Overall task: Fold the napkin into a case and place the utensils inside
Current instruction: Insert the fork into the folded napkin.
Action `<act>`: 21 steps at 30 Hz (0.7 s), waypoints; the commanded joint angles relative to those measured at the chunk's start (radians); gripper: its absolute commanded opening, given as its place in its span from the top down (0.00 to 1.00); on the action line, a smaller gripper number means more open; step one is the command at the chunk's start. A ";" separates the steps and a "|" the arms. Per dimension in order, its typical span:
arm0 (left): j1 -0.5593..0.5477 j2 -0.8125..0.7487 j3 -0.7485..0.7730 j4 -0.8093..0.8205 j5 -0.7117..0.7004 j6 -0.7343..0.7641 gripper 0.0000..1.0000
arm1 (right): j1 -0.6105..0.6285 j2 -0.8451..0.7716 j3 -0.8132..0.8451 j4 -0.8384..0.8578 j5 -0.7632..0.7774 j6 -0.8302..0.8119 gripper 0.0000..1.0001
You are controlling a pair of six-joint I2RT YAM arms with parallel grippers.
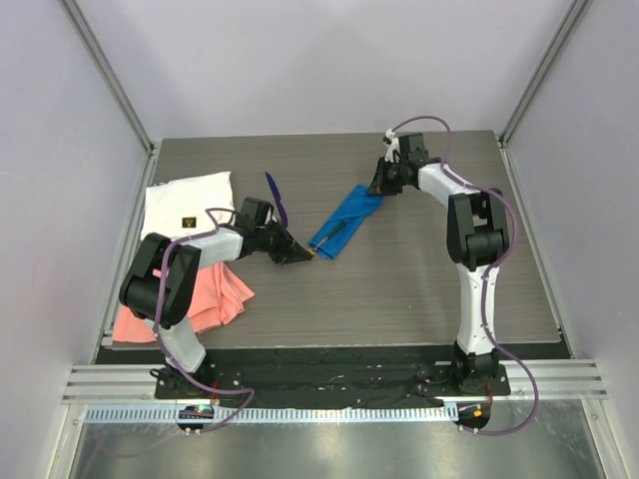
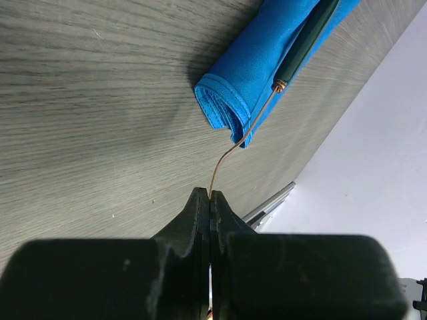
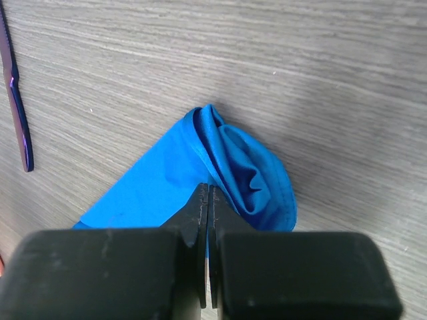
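Pins the folded blue case [image 1: 344, 222] by its bunched far end, at the middle of the table [image 1: 419, 289], in the closed right gripper [image 3: 207, 190], pinches the tan tip of the green-handled utensil [image 2: 303, 47] in the closed left gripper [image 2: 210, 195] at the near end, and leaves the purple utensil [image 1: 276, 200] well apart, yet to go in.

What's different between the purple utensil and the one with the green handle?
The purple utensil is glossy purple; the green-handled utensil has a dark green handle and a thin, bent coppery stem. The purple utensil lies bare on the table, apart from the blue napkin; the green-handled utensil lies along that napkin. Nothing touches the purple utensil; the left gripper pinches the green-handled utensil's stem. Both are slim.
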 commanded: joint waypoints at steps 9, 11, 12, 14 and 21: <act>0.010 -0.017 -0.031 0.123 -0.037 -0.025 1.00 | -0.003 0.047 0.059 -0.016 0.024 -0.015 0.99; 0.008 -0.013 -0.028 0.129 -0.041 -0.035 1.00 | -0.002 0.050 0.057 -0.017 0.026 -0.020 0.99; 0.010 -0.005 -0.025 0.129 -0.041 -0.036 1.00 | -0.003 0.050 0.057 -0.017 0.029 -0.020 0.99; 0.010 -0.001 -0.023 0.151 -0.047 -0.038 1.00 | -0.002 0.053 0.059 -0.019 0.029 -0.020 0.99; 0.010 0.038 -0.020 0.208 -0.049 -0.039 1.00 | -0.003 0.072 0.073 -0.033 0.029 -0.024 0.99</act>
